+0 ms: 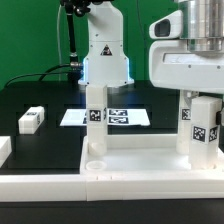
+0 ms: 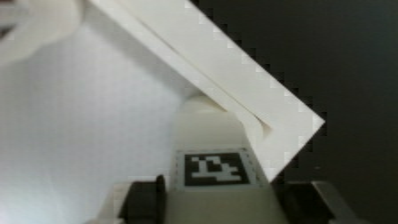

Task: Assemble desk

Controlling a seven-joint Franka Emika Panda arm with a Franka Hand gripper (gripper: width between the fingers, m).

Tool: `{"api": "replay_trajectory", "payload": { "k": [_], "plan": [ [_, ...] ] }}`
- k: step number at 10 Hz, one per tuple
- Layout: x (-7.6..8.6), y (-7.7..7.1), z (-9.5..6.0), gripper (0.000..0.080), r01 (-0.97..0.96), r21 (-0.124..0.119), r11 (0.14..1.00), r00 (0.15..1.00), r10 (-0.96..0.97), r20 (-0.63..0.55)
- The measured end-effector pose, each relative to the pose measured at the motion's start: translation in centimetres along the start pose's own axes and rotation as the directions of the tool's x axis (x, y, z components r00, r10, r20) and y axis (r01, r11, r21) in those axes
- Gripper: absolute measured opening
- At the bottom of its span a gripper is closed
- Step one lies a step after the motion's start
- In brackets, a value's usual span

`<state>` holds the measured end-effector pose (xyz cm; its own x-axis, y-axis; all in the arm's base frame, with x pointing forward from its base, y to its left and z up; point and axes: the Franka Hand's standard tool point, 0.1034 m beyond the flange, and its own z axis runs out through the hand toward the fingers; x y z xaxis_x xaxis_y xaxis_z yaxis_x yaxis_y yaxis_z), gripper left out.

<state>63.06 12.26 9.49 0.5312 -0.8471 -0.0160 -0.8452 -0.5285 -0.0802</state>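
Three legs stand upright on the desk top as the arm works at the corner.

The desk top (image 1: 140, 160) lies flat at the front of the black table (image 1: 45, 100), a round socket (image 1: 94, 158) showing at its near corner. One leg (image 1: 97, 115) rises at the exterior view's left; another stands at that view's right, and the third, beside it, sits between the fingers of the gripper (image 1: 200, 98), which is closed partway around it. In the wrist view the tagged leg (image 2: 217, 160) lies between the dark fingertips (image 2: 146, 200). One more loose leg lies on the table, well apart from the top, and the marker board (image 1: 120, 117) lies behind.
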Motion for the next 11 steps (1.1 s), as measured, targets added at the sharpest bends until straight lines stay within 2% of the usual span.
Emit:
{"api": "replay_trajectory", "payload": {
  "k": [2, 4, 6, 7, 8, 9, 11],
  "plan": [
    [0.2, -0.5, 0.0, 0.0293, -0.238, -0.008, 0.971, 0.971, 0.238, 0.007],
    [0.9, -0.4, -0.1, 0.0293, -0.443, 0.005, 0.897, 0.896, 0.442, 0.043],
    [1.1, -0.6, 0.1, 0.0293, -0.673, 0.008, 0.74, 0.739, 0.672, 0.053],
    [1.2, -0.8, 0.1, 0.0293, -0.754, 0.022, 0.656, 0.656, 0.752, 0.062],
    [1.3, -0.9, 0.1, 0.0294, -0.81, 0.022, 0.586, 0.586, 0.808, 0.063],
    [1.5, -0.8, 0.1, 0.0294, -0.834, 0.025, 0.551, 0.551, 0.832, 0.057],
    [1.6, -0.6, 0.0, 0.0295, -0.842, 0.028, 0.539, 0.54, 0.84, 0.052]
  ]
}}
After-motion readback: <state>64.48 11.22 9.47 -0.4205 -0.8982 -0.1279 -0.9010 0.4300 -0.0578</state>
